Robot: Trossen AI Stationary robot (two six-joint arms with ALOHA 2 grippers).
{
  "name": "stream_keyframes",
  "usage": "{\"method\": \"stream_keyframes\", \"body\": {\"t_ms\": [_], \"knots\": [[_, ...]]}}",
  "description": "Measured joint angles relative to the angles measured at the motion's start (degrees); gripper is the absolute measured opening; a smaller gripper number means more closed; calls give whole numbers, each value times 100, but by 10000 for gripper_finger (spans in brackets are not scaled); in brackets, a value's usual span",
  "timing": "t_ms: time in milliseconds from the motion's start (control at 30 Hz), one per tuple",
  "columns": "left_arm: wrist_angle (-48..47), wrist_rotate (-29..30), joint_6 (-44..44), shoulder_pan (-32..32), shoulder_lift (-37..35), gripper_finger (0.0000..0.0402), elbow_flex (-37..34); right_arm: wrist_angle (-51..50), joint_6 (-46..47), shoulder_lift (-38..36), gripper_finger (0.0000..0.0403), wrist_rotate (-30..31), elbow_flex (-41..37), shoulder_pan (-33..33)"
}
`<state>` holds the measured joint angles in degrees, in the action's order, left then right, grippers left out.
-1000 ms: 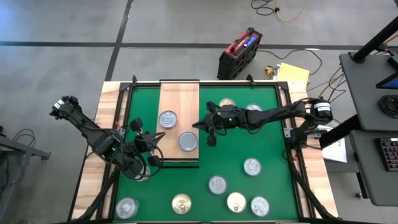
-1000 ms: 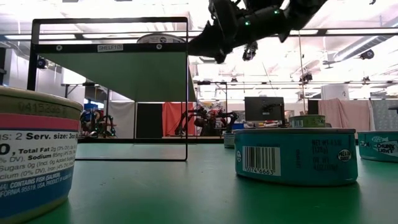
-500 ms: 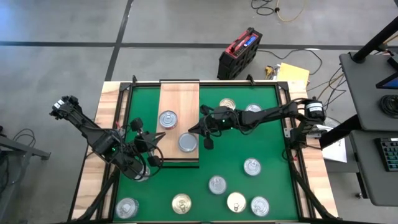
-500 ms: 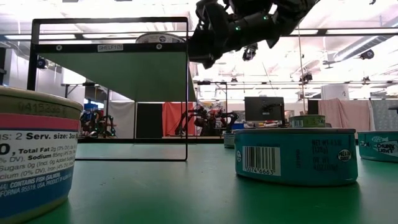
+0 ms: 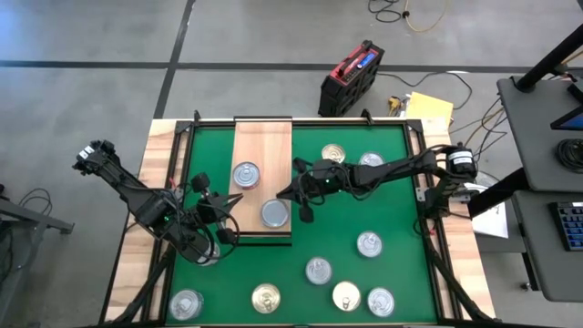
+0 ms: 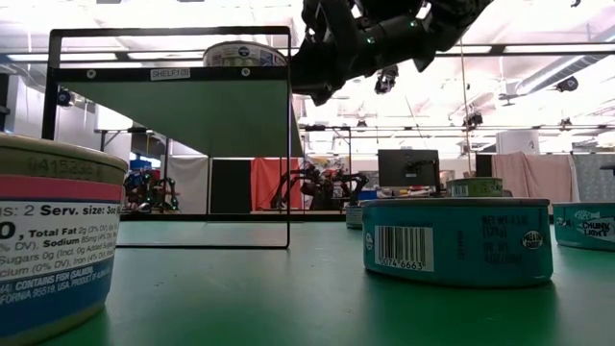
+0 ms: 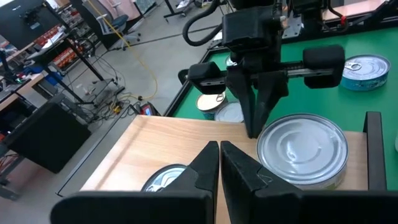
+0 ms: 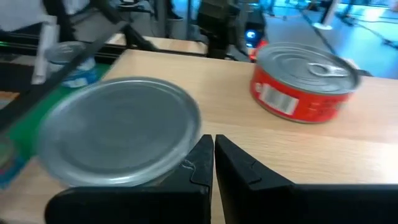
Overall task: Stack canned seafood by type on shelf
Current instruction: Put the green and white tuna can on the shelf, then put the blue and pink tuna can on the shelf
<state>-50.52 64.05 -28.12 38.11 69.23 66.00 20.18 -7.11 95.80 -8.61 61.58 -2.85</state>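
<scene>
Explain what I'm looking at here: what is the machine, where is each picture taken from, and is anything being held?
This is a robot with two dark jointed arms at a green-matted table. One picture looks straight down, one looks level across the tabletop, and two come from cameras on the arms' wrists.

On the light wooden shelf board sit two round flat tins: a red-sided tin with a pull-tab lid and a plain silver-topped tin. More small tins, silver-lidded and gold-lidded, lie scattered on the mat.

The right gripper reaches over the board's edge with its shut fingertips pressed against the silver-topped tin's side, seemingly nudging it rather than gripping it. The left gripper waits, shut, over the board's other edge. Neither holds anything.
</scene>
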Motion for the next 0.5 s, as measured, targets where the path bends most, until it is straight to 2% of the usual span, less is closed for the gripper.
{"method": "stream_keyframes", "body": {"t_ms": [233,500], "knots": [[19,-7,-37,0,0,0,0,-352,94,-412,9,430,-1,-2],[53,-143,-155,0,2,0,0,-1883,496,-1252,9,1486,-4,398]]}}
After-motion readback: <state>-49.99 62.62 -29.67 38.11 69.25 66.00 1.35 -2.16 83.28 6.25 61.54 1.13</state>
